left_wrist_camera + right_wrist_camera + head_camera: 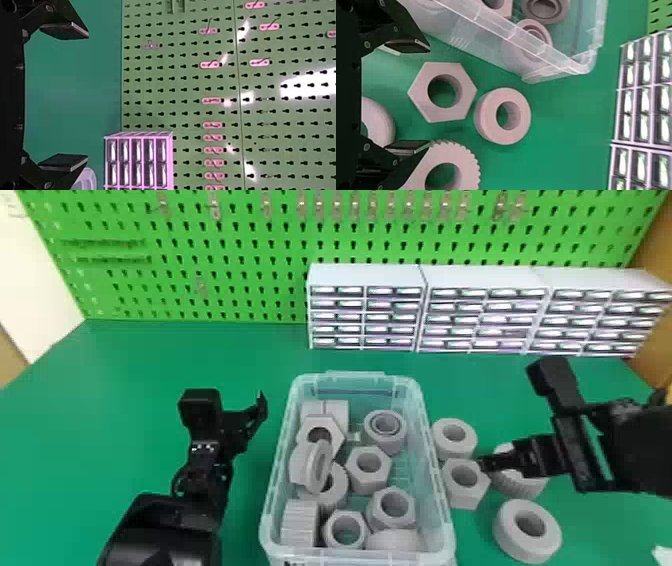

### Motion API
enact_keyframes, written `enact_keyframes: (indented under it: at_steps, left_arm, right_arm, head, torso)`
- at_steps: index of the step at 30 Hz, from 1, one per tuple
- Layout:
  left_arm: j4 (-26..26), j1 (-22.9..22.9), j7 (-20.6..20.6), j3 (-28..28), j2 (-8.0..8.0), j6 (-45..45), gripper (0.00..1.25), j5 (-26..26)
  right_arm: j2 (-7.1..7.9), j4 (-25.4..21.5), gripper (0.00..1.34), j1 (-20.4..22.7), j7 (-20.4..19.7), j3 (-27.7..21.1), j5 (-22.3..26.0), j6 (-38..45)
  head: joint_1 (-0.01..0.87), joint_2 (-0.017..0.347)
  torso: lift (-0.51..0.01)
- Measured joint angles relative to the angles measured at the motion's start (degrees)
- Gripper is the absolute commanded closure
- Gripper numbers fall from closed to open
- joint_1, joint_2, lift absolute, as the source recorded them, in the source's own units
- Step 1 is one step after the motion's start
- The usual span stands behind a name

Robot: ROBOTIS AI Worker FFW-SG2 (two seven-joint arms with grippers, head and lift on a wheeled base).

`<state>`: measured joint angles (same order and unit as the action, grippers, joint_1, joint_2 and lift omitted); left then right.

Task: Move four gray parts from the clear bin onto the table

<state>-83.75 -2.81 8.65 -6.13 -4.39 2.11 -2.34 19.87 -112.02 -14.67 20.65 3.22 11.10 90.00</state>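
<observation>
In the head view, my right gripper is low over the table right of the clear bin, by a gray hex nut and a ribbed ring. A round ring stands behind the nut, a larger ring nearer the front. More gray parts lie inside the bin. Seen from its wrist, the right gripper is open, its fingers on either side of the hex nut, not closed on it. My left gripper, open and empty in its wrist view, is held left of the bin.
White drawer cabinets stand along the table's back, before a green pegboard. Bare green table lies left of the bin. A small white item sits at the front right edge.
</observation>
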Motion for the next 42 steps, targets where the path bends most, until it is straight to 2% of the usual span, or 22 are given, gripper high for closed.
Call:
enact_keyframes:
  at_steps: [9, 21, 27, 33, 37, 42]
  left_arm:
    - [0.39, -0.12, -0.02, -0.35, 0.08, 0.00, 0.18, 0.14]
    - [1.01, -0.76, -0.03, -1.21, 0.23, 0.00, 0.18, 0.14]
    - [1.11, -0.83, -0.02, -1.31, 0.27, 0.00, 0.18, 0.10]
    - [1.48, -1.24, -0.03, -1.70, 0.40, 0.00, 0.18, 0.06]
    - [1.63, -1.38, -0.03, -2.02, 0.46, 0.00, 0.18, -0.02]
    - [1.69, -1.49, -0.03, -2.28, 0.52, 0.00, 0.18, -0.10]
  right_arm:
    - [-0.91, -1.94, 0.42, -0.33, 0.00, -3.71, 0.56, 0.00]
    - [-3.34, -2.45, 0.42, 0.39, 0.00, -8.07, 1.03, -1.05]
    - [-4.61, -2.50, 0.42, 1.01, 0.00, -10.67, 0.66, -8.65]
    - [-5.75, -2.46, 0.42, 1.55, 0.00, -12.20, -0.76, -19.29]
    - [-7.28, -2.11, 0.42, 1.87, 0.00, -13.37, -2.38, -27.18]
    - [-8.07, -0.92, 0.42, 2.09, 0.00, -14.07, -2.69, -34.91]
  head:
    - [0.693, 0.072]
    - [0.693, 0.072]
    - [0.693, 0.072]
    - [0.693, 0.072]
    - [0.693, 0.072]
    - [0.693, 0.072]
  torso:
    - [-0.052]
    - [-0.052]
    - [-0.052]
    - [-0.052]
    - [-0.052]
    - [-0.052]
